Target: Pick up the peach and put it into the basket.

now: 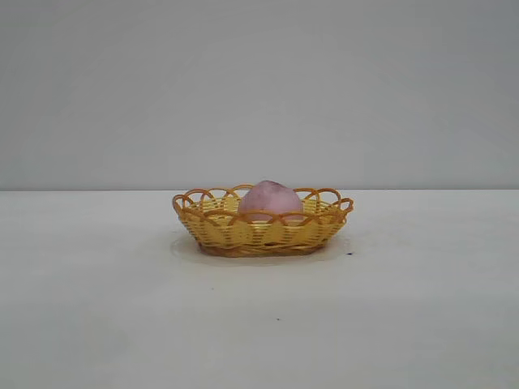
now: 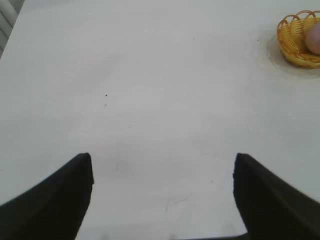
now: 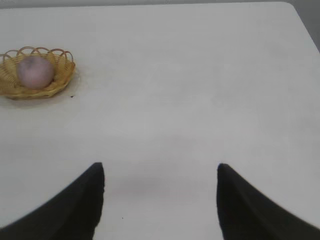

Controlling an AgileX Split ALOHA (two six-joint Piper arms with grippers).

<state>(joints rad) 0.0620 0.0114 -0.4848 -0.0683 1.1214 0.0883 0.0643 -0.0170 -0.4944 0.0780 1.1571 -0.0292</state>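
Both sets of jaws stand apart w/ nothing between them. Left gripper (image 2: 162,195) hangs over bare table (image 2: 150,75), its two dark fingers (image 2: 55,200) wide, only white surface in the gap. Right gripper (image 3: 160,200) same story: fingers (image 3: 250,205) spread, empty, table under them. Neither arm shows in the exterior view, so both sit well back from the work.

Peach (image 1: 270,201) is inside the basket (image 1: 219,231), resting on the weave approx in the middle, its pinkish top poking above the looped rim. Basket sits mid-table, upright. From the left wrist view the basket (image 2: 295,42) is far off at that arm's right side, peach (image 2: 314,37) partly cut by the frame edge. From the right wrist view the basket (image 3: 62,75) is far off toward the left arm's side, peach (image 3: 35,71) plainly settled within, not touching either gripper.

Step in hand, as I judge it: place is done, peach released, arms pulled clear. Task looks complete or v. close.

Next move calls for little: hold both arms parked, jaws can stay as they are. No regrasp needed unless the peach rolls, and it looks steady w/ rim all round it. Only risk I see: an arm swinging back in and nudging the basket.
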